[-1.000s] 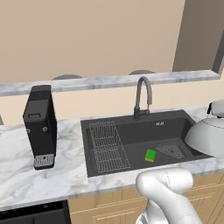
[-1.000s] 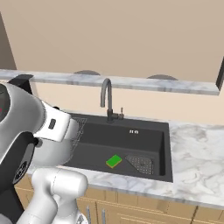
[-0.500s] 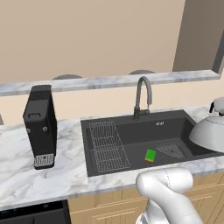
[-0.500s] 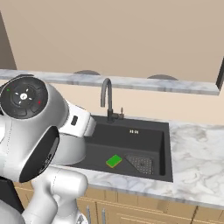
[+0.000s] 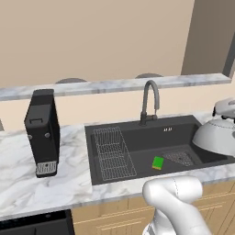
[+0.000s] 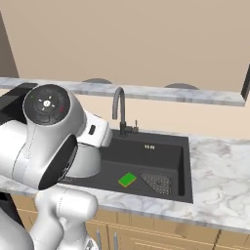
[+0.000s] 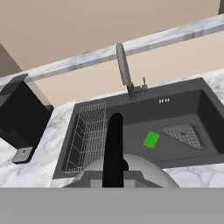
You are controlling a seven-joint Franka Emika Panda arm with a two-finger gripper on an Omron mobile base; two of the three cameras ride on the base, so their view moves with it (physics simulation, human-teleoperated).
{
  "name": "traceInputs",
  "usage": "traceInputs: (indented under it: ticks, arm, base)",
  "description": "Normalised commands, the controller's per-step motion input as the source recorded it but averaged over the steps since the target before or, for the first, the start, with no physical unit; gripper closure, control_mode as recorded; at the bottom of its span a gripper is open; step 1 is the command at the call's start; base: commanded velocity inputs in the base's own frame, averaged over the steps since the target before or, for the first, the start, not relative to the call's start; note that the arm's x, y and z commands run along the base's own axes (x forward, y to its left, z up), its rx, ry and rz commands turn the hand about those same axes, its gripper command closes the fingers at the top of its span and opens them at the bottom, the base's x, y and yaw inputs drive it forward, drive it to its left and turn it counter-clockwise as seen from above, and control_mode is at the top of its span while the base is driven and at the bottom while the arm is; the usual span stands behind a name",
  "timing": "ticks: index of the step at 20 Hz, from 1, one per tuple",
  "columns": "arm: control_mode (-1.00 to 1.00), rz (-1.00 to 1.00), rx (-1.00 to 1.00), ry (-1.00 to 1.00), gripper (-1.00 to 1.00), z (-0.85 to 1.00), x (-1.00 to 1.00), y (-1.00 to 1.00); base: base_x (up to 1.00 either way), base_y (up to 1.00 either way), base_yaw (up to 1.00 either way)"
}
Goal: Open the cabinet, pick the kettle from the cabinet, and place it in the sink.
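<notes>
Hand view showed the kettle point(image 7: 131, 173) directly under the gripper, its black handle point(image 7: 114, 148) running lengthwise away from the camera toward the sink point(image 7: 175, 111), whose near rim lay just beyond. The gripper, its tips hidden, was clamped on that handle. Compared with a second earlier, the kettle point(image 5: 215, 137) in the left base view sat slightly nearer the faucet point(image 5: 149, 101), hanging over the sink's right edge.

Home kitchen: marble counter point(image 5: 18, 183), sink point(image 5: 137, 137), faucet point(image 5: 149, 98).
</notes>
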Motion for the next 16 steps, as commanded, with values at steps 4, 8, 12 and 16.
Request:
traceInputs:
  ticks: [4,8,12,16]
  arm:
    - [-1.00,0.01,0.00,0.00,1.00,-0.22,0.12,0.00]
    - [-1.00,0.03,0.00,0.00,1.00,-0.25,0.11,0.00]
    - [-1.00,0.04,-0.02,0.00,1.00,-0.19,0.13,0.00]
    - [-1.00,0.04,-0.02,0.00,1.00,-0.15,0.09,0.00]
  base:
    - [0.00,0.00,0.00]
    - [0.00,0.00,0.00]
    - [0.00,0.00,0.00]
    - [0.00,0.00,0.00]
